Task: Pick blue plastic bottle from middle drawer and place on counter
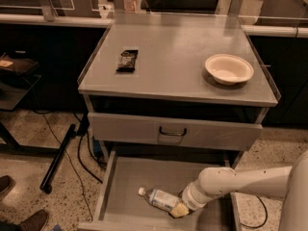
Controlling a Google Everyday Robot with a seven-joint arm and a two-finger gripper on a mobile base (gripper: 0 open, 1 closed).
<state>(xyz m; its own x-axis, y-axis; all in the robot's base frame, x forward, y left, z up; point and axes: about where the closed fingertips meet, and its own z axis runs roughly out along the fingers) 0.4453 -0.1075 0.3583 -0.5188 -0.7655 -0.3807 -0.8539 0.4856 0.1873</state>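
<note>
The blue plastic bottle lies on its side on the floor of the open middle drawer, white cap pointing left. My gripper reaches into the drawer from the right on a white arm and sits at the bottle's base end, touching or overlapping it. The bottle's base is hidden by the gripper. The counter is the grey cabinet top above the drawer.
A cream bowl stands at the counter's right. A black packet lies at its left. A shut drawer front with a dark handle sits above the open drawer. Cables and a black pole lie on the floor to the left.
</note>
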